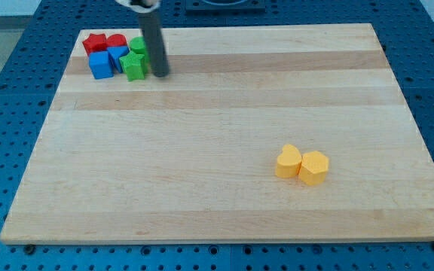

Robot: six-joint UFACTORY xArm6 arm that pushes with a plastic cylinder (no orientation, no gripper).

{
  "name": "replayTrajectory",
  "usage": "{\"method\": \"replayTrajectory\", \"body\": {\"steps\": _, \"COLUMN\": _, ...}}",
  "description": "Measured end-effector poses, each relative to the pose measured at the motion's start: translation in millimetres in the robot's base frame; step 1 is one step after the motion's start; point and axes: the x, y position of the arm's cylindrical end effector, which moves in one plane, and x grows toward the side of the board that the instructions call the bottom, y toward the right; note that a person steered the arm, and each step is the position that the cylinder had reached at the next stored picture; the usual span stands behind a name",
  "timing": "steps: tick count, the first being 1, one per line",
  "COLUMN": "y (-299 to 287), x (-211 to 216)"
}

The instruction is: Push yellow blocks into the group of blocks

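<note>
Two yellow blocks lie touching at the view's lower right: a yellow heart-shaped block (288,161) on the left and a yellow hexagonal block (314,167) on the right. A group of blocks sits at the view's top left: a red star-like block (94,42), a red round block (116,41), a blue cube (101,65), a second blue block (118,56), a green star-like block (133,66) and a green round block (138,45). My tip (160,74) is moving just right of the green blocks, far from the yellow ones.
The blocks lie on a light wooden board (224,135). It sits on a blue perforated table (6,90) that surrounds it on all sides.
</note>
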Motion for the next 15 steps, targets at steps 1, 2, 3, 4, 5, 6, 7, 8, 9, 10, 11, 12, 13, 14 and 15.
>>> {"method": "replayTrajectory", "body": {"steps": 1, "y": 96.3, "x": 17.3}}
{"method": "replayTrajectory", "body": {"steps": 2, "y": 199.6, "x": 65.3}}
{"method": "replayTrajectory", "body": {"steps": 3, "y": 296.4, "x": 132.0}}
{"method": "replayTrajectory", "body": {"steps": 4, "y": 299.4, "x": 203.9}}
{"method": "replayTrajectory", "body": {"steps": 5, "y": 214.4, "x": 220.3}}
{"method": "replayTrajectory", "body": {"steps": 6, "y": 117.2, "x": 216.1}}
{"method": "replayTrajectory", "body": {"steps": 7, "y": 51.2, "x": 179.2}}
{"method": "replayTrajectory", "body": {"steps": 8, "y": -2.9, "x": 165.9}}
{"method": "replayTrajectory", "body": {"steps": 9, "y": 19.6, "x": 161.4}}
{"method": "replayTrajectory", "body": {"steps": 10, "y": 37.0, "x": 148.5}}
{"method": "replayTrajectory", "body": {"steps": 11, "y": -9.7, "x": 129.2}}
{"method": "replayTrajectory", "body": {"steps": 12, "y": 1.2, "x": 121.7}}
{"method": "replayTrajectory", "body": {"steps": 13, "y": 31.6, "x": 136.3}}
{"method": "replayTrajectory", "body": {"steps": 14, "y": 74.1, "x": 152.5}}
{"method": "replayTrajectory", "body": {"steps": 15, "y": 97.9, "x": 150.5}}
